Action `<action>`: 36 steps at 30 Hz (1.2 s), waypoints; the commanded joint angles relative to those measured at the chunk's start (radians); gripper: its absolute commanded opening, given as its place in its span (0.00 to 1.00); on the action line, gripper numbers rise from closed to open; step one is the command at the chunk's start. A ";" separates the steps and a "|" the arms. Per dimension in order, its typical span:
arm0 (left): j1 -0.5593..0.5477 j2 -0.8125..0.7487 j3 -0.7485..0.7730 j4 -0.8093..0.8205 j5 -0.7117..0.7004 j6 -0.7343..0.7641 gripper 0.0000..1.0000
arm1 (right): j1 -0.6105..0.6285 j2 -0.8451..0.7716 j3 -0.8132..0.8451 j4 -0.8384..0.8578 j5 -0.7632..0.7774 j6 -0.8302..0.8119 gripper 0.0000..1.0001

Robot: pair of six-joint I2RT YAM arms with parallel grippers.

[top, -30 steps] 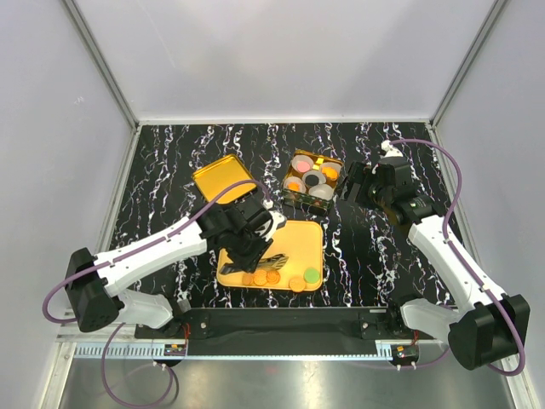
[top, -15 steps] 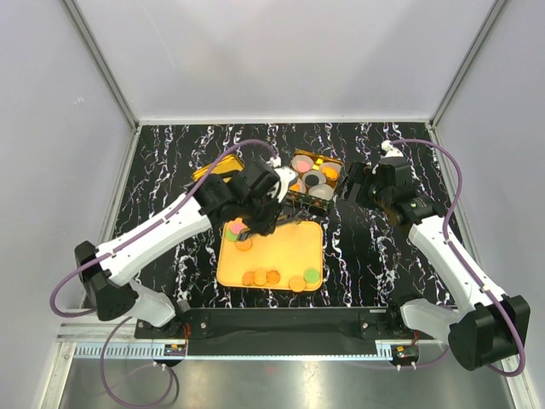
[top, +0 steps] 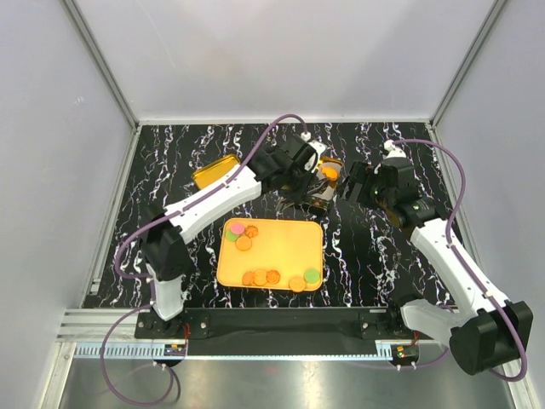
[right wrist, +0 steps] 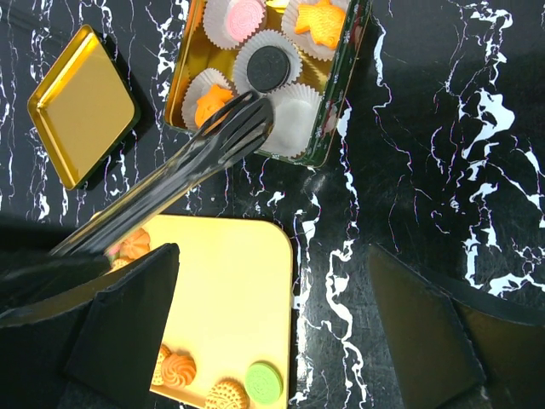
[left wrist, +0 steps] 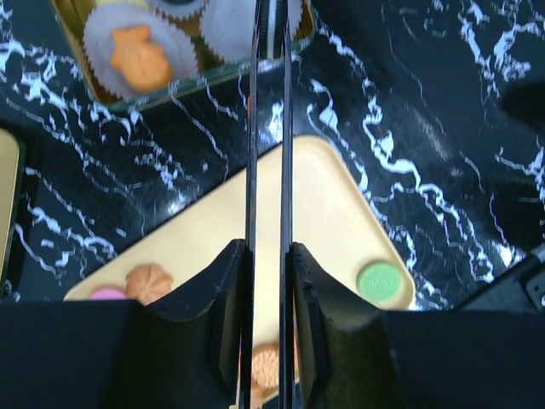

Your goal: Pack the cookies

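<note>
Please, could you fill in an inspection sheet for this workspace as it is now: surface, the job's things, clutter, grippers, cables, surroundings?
Surface: black table with white veins.
Job's things: cookies lie loose on the yellow tray; others sit in paper cups inside the tin.
Clutter: gold lid lies on the table, apart from the tin.
Grippers: left gripper shut on black tongs, whose tips are over the tin; right gripper open, holding nothing.
Cables: purple cables run along both arms; none lies on the tray.
Surroundings: pale walls; nothing else seen.
</note>
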 commanded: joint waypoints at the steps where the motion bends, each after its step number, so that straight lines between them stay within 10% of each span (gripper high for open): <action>1: 0.010 0.045 0.094 0.070 -0.006 0.000 0.21 | 0.006 -0.034 0.026 -0.017 0.014 -0.013 1.00; 36: 0.036 0.127 0.104 0.091 0.026 0.015 0.31 | 0.006 -0.042 0.027 -0.020 0.012 -0.023 1.00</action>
